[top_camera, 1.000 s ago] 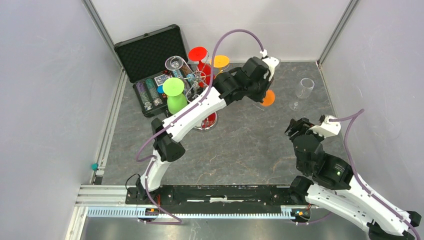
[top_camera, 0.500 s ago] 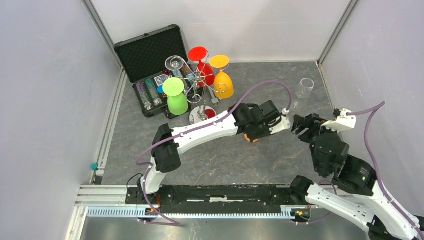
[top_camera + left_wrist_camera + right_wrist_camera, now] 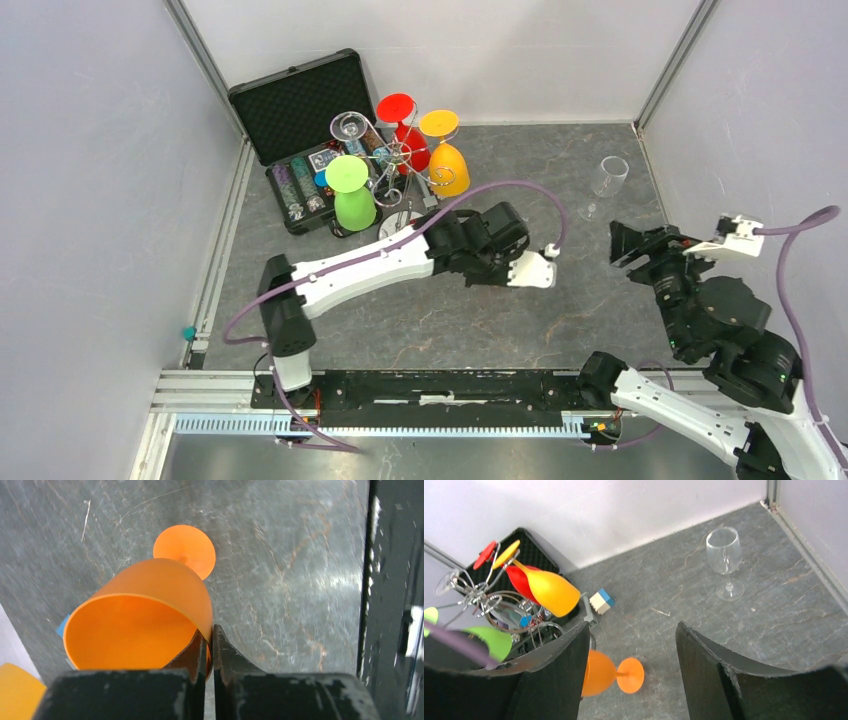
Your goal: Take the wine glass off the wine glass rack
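The left arm [image 3: 370,265] is stretched low to the desk's [image 3: 480,320] middle, its jaws pinched on the rim of the orange wine glass [image 3: 145,620], tipped sideways and off the wine glass rack [image 3: 395,165] at 11 o'clock. The right arm [image 3: 715,320] is raised at 3 o'clock, jaws spread; open desk is seen toward 5 o'clock.

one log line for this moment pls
left claw: shut on orange glass rim | orange glass: off rack, sideways | right claw: open, empty | clear glass: upright on table
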### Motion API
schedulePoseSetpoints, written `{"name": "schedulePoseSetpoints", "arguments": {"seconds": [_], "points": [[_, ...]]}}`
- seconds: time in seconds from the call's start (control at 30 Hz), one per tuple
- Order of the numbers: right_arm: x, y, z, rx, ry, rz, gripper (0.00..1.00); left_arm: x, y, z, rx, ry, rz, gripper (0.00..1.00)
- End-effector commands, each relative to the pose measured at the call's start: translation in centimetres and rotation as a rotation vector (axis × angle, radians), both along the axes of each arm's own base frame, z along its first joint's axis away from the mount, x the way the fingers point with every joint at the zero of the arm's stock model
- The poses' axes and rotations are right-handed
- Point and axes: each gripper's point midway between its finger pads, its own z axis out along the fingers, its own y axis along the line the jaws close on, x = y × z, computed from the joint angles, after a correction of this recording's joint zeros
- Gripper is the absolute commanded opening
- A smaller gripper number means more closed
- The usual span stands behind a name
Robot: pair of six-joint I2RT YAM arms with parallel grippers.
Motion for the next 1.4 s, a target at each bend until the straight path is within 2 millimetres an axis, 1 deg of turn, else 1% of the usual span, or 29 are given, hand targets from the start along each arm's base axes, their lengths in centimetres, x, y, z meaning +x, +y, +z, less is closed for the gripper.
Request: {"name": "schedulePoseSetpoints", "arguments": {"seconds": [0.0, 0.1, 0.17, 0.2, 0.27, 0.33, 0.43, 0.53, 0.57, 0.6, 0.73, 0.87, 0.97, 1.23, 1.37], "points": [[0.1, -0.5, 1.6, -0.073, 0.005, -0.014, 0.69, -2.8, 1.1, 4.5, -0.100, -0.089, -0.349, 0.02], [0.3, 0.9, 1.1, -0.102, 0.023, 0.041, 0.71, -5.3, 2.8, 6.1, -0.164, -0.114, -0.519, 0.02], [0.6, 2.2, 0.5, -0.130, 0.040, 0.093, 0.72, -6.6, 3.4, 7.2, -0.213, -0.133, -0.591, 0.02], [0.7, 3.3, 0.2, -0.148, 0.048, 0.138, 0.73, -7.1, 3.7, 7.7, -0.235, -0.148, -0.626, 0.02], [0.9, 6.2, -0.5, -0.193, 0.068, 0.266, 0.74, -8.5, 4.2, 8.2, -0.267, -0.176, -0.724, 0.02], [1.0, 9.1, -1.4, -0.240, 0.093, 0.388, 0.74, -9.4, 4.2, 8.4, -0.281, -0.184, -0.769, 0.02], [0.6, 13.2, -2.2, -0.267, 0.106, 0.575, 0.74, -9.6, 4.5, 7.8, -0.247, -0.186, -0.778, 0.02], [-0.1, 16.3, -2.8, -0.275, 0.120, 0.724, 0.74, -9.4, 4.9, 7.2, -0.206, -0.178, -0.770, 0.02], [-0.3, 17.0, -3.3, -0.288, 0.132, 0.766, 0.75, -9.3, 4.9, 7.0, -0.197, -0.181, -0.762, 0.02], [-0.5, 17.5, -3.7, -0.299, 0.141, 0.792, 0.76, -9.1, 5.0, 6.9, -0.188, -0.185, -0.751, 0.02], [-0.8, 18.1, -4.8, -0.317, 0.156, 0.831, 0.80, -8.0, 5.0, 6.7, -0.148, -0.211, -0.701, 0.03], [-1.0, 18.8, -6.4, -0.349, 0.211, 0.877, 0.80, -7.8, 5.0, 6.2, -0.128, -0.213, -0.701, 0.03], [-0.8, 18.9, -7.6, -0.383, 0.249, 0.876, 0.74, -7.9, 5.3, 5.7, -0.098, -0.197, -0.711, 0.03], [0.5, 19.0, -11.5, -0.504, 0.351, 0.856, 0.59, -7.9, 5.9, 4.6, -0.021, -0.137, -0.701, 0.03], [0.8, 19.5, -12.7, -0.534, 0.382, 0.865, 0.52, -7.8, 6.0, 4.4, -0.011, -0.136, -0.700, 0.05]]}}
